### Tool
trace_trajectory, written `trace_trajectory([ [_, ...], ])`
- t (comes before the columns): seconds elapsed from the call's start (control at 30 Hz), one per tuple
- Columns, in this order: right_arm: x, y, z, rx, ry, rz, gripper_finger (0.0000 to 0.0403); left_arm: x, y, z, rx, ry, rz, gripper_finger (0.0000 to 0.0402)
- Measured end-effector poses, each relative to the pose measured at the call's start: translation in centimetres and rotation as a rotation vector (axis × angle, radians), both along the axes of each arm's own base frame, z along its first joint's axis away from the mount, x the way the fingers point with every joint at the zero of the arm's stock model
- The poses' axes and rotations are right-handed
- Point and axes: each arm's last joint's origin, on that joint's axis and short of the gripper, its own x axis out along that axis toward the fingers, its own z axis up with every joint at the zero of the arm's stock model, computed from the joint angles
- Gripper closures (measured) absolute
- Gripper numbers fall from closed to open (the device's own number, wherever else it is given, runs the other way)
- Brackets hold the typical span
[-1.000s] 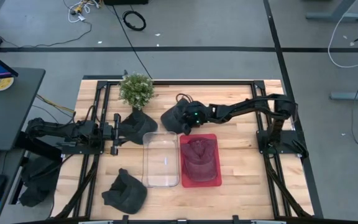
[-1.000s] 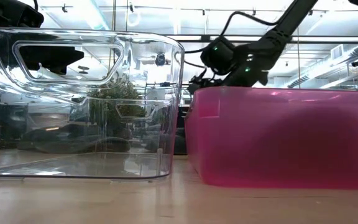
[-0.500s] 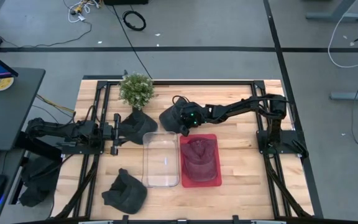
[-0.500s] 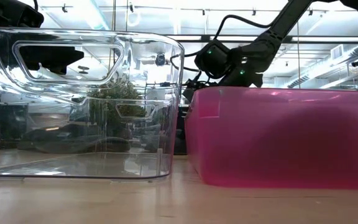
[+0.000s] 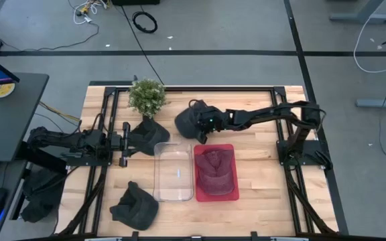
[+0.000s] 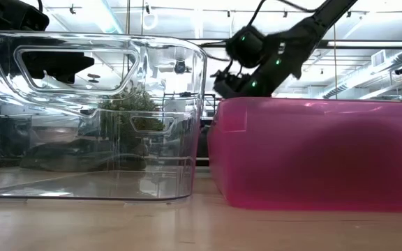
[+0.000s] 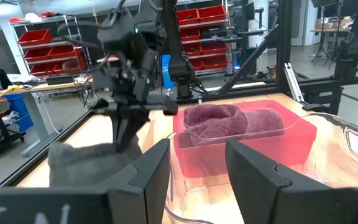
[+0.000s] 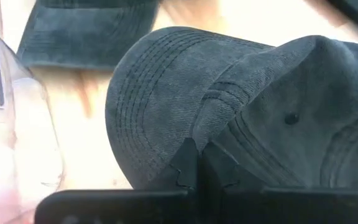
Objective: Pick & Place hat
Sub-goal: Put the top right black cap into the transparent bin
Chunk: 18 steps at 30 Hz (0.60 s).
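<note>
A dark grey hat (image 5: 187, 124) is at the table's far middle, beyond the pink bin (image 5: 232, 194). My right gripper (image 8: 197, 169) is shut on it and stands above the pink bin's far wall in the low view (image 6: 246, 59). A maroon hat (image 5: 214, 169) lies in the pink bin. A second dark hat (image 5: 147, 136) lies flat just ahead of my left gripper (image 7: 197, 174), which is open and level at the table's left. A third dark hat (image 5: 134, 206) rests near the front edge. My right gripper pinches a raised fold of the hat (image 8: 211, 118) between its two fingertips, where the brim meets the crown. The fingers slant down onto it from the table's right side. The brim (image 8: 148, 106) spreads out ahead of the fingers. Whether the hat is clear of the table I cannot tell.
A clear plastic bin (image 5: 173, 171) stands beside the pink bin on its left. A potted plant (image 5: 146, 98) is at the far left-middle. Black frame rails (image 5: 106, 114) run along the table's sides.
My right gripper has shut on the dark hat beyond the pink bin, first reaching a little toward the table's left, then rising and drawing back slightly. The hat has shifted a little toward the far edge with it.
</note>
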Motion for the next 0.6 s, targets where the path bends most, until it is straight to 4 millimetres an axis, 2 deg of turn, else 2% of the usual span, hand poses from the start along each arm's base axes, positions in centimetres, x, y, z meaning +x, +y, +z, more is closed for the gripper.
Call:
trace_trajectory([
  [0.13,-0.7,1.0,2.7,-0.062,-0.036,0.017,0.0401,0.0,0.0,0.0,0.000,0.000,0.000,0.0241],
  [0.27,-1.4,3.1,5.6,-0.118,-0.106,0.094,0.0402,0.0,0.0,0.0,0.000,0.000,0.000,0.0241],
  [0.4,-2.0,6.3,7.7,-0.219,-0.156,0.274,0.0402,0.0,0.0,0.0,0.000,0.000,0.000,0.0241],
  [0.6,-2.1,11.2,8.6,-0.292,-0.234,0.629,0.0403,0.0,0.0,0.0,0.000,0.000,-0.001,0.0241],
])
